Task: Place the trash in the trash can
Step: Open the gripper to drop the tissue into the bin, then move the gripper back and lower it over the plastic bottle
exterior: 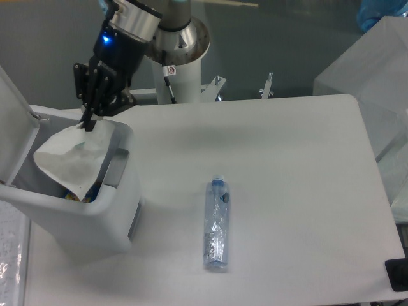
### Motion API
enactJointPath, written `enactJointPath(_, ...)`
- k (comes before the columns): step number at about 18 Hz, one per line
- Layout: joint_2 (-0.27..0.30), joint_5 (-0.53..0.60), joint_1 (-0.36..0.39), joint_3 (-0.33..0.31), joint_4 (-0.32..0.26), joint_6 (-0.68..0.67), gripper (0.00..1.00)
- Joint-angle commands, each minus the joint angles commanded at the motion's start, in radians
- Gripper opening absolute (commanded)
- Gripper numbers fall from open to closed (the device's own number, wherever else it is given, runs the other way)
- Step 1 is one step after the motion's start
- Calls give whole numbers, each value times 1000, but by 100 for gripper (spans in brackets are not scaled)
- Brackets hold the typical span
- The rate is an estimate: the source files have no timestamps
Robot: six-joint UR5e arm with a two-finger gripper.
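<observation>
Wrapper [71,162]: light, limp, pinched at top corner by gripper [88,122] over trash can [121,210]. Bottle [217,224]: crushable; grasp mid-body.

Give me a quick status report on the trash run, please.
End effector shut on wrapper, hanging over open trash can. Bottle flat on table, not yet picked. Nothing in the way.

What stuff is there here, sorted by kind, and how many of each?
Bottles: 1, the bottle on the table.
Wrappers: 1, the white wrapper over the bin.
Bins: 1, the white trash can.
Total: 3.
</observation>
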Motion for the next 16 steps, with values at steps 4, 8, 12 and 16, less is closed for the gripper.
enactJointPath(4,-3,8,0,0,-2,-44,100)
enactJointPath(8,-66,8,18,47,2,-96,100)
enactJointPath(12,-198,5,113,165,2,-205,100)
enactJointPath(16,-328,11,184,251,0,-265,100)
